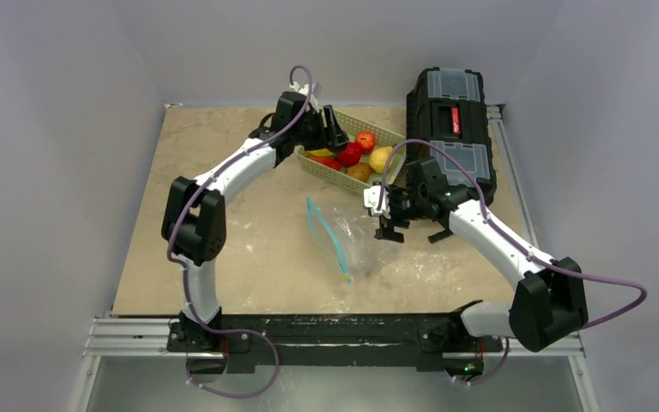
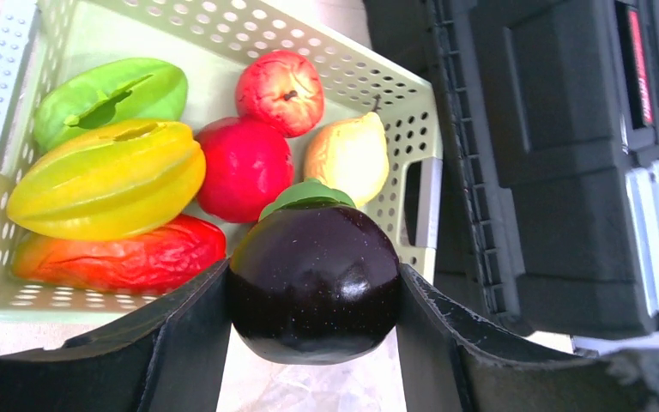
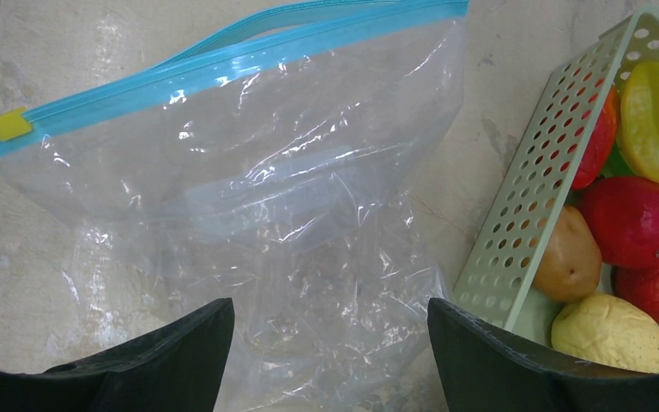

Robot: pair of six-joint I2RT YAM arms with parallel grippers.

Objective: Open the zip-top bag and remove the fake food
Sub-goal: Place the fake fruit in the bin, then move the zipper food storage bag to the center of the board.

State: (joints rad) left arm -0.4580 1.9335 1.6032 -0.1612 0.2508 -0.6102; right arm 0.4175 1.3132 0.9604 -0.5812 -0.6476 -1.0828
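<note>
the left fingers (image 2: 193, 352) are clenched on a dark purple fruit (image 2: 313, 283) with a green cap, one finger pressed to each side of it. they hold it in the air over the edge of the pale green basket (image 2: 425, 129), which sits at the far middle of the desk (image 1: 223, 172).

the rest of the fake food (image 2: 244, 167) lies in the basket. it is a yellow star fruit (image 2: 107, 180), a green piece (image 2: 107, 99), a red-orange pepper (image 2: 120, 257), two red fruits, a brown potato and a pale yellow pear (image 2: 347, 154), all packed close and touching. a black toolbox (image 1: 450, 120) stands just beside the basket on its right.

the zip-top bag (image 3: 249, 172) lies flat and crinkled on the desk, near the basket on its near side and apart from it. its teal zip strip (image 3: 223, 64) runs along the left edge, with a yellow tab (image 3: 9, 124) at the near end. the two halves of the strip stand apart, so the mouth is open.

the right fingers (image 3: 172, 360) are released and spread wide, grasping nothing. they hang over the right end of the bag, opposite the zip. they do not touch the plastic.
</note>
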